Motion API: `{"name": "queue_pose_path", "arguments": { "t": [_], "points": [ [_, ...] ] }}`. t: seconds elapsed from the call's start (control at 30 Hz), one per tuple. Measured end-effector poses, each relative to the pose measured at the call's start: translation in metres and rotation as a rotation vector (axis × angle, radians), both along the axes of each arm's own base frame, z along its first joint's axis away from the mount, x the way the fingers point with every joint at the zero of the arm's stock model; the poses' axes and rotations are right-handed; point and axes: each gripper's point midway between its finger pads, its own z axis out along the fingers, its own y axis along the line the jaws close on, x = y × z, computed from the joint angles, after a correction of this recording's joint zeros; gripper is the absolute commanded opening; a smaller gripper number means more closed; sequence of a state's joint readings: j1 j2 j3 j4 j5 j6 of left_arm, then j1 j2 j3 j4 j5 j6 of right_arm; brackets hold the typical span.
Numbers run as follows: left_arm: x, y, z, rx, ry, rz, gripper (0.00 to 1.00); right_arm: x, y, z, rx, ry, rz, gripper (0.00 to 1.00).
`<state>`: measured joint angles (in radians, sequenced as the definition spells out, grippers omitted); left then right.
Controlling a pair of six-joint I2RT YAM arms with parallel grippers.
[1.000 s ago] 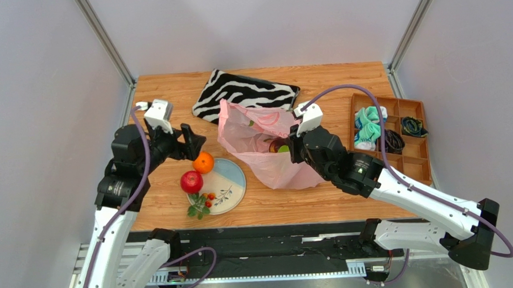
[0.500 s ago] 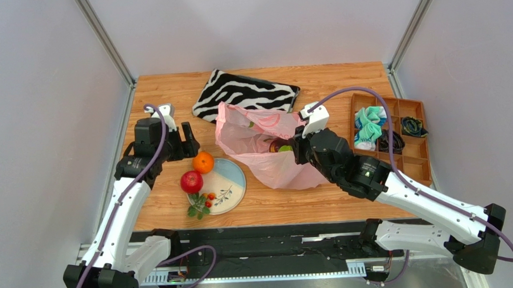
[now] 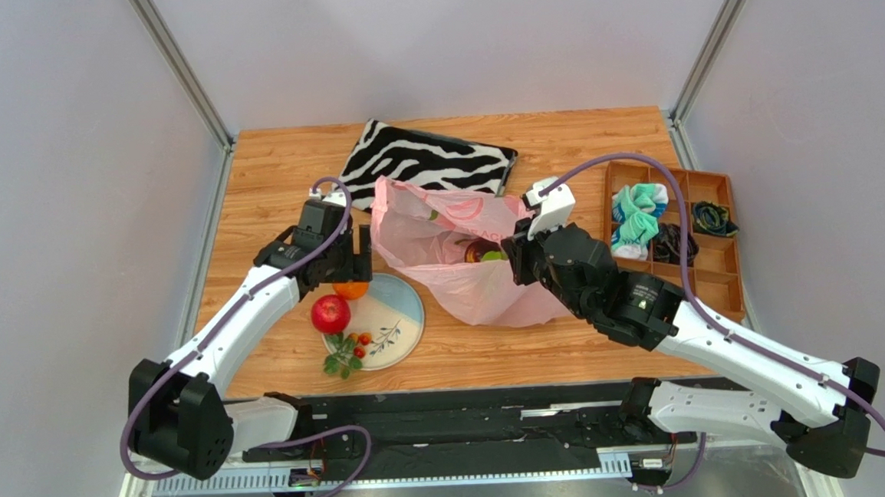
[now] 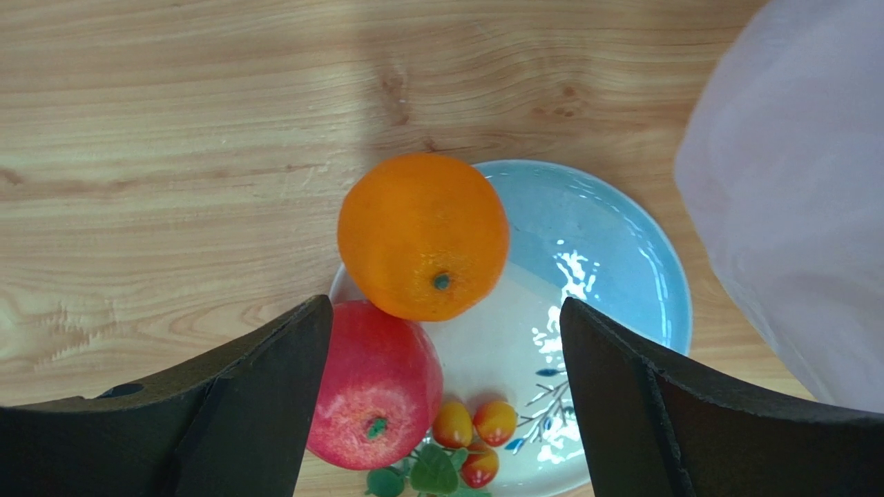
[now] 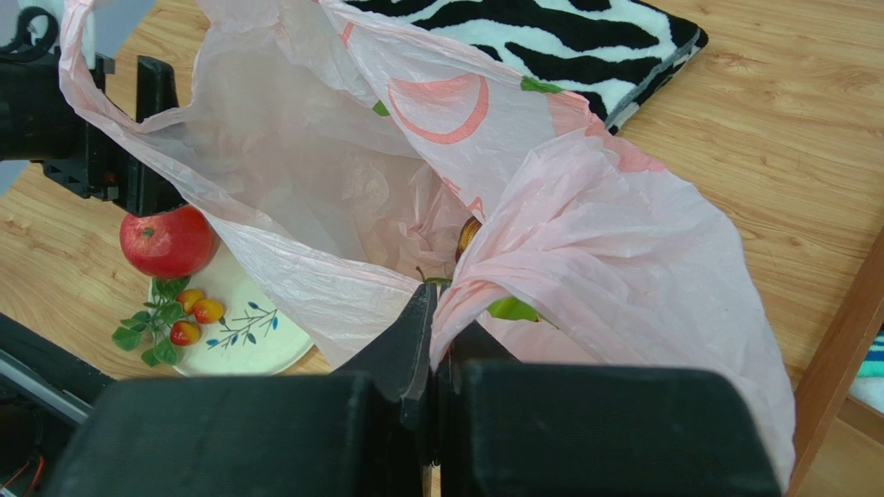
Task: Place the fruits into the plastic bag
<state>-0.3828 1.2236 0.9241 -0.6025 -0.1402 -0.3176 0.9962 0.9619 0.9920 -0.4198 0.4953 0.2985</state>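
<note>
The orange (image 4: 423, 236) sits on the far left rim of the blue-and-cream plate (image 4: 612, 259), touching the red apple (image 4: 374, 383) just in front of it, with the small leafy berry sprig (image 4: 467, 435) at the plate's near edge beside the apple. My left claw (image 4: 444, 311) hangs right over the orange with its fingers spread wide, one on each side of the fruit and neither closed on it; whether a finger touches the apple I cannot tell. The pink plastic bag (image 3: 460, 265) lies just right of the plate, its mouth gaping toward the left and its crinkled body spread across the middle of the wooden table (image 3: 281, 166). Inside it a dark maroon fruit (image 3: 476, 250) and a bit of green show through the opening. My right claw (image 5: 434, 311) is pressed together on a fold of the bag's right-hand rim, holding that edge up off the table. Behind the bag lies the zebra-striped pouch (image 3: 424, 157), its near edge touching the plastic, and well off to the right stands a wooden compartment tray (image 3: 724, 283) holding small cloth items.
</note>
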Motion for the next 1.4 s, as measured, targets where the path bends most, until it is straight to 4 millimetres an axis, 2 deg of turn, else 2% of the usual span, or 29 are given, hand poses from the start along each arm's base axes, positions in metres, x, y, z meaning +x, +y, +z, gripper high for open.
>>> {"name": "queue_pose_path", "arguments": {
  "t": [0.33,0.57,0.8,1.03,1.17,1.3,1.4],
  "points": [
    [0.004,0.009,-0.031,0.060,0.085,0.081,0.90,-0.003,-0.004,0.004,0.019,-0.012,0.001,0.00],
    [0.010,0.005,-0.039,0.046,0.095,0.098,0.90,-0.003,-0.003,0.004,0.020,-0.010,0.007,0.00],
    [0.010,0.003,-0.062,0.064,0.158,0.100,0.89,-0.003,-0.002,0.005,0.025,-0.013,0.007,0.00],
    [0.013,0.006,-0.064,0.061,0.158,0.110,0.87,-0.003,-0.002,0.005,0.028,-0.011,0.007,0.00],
    [0.014,0.007,-0.069,0.055,0.171,0.113,0.84,-0.003,-0.002,0.005,0.028,-0.011,0.006,0.00],
    [0.016,0.006,-0.070,0.046,0.179,0.110,0.67,-0.003,-0.002,0.005,0.028,-0.011,0.006,0.00],
    [0.017,0.005,-0.070,0.041,0.179,0.109,0.63,-0.003,-0.002,0.003,0.026,-0.009,0.007,0.00]
  ]
}}
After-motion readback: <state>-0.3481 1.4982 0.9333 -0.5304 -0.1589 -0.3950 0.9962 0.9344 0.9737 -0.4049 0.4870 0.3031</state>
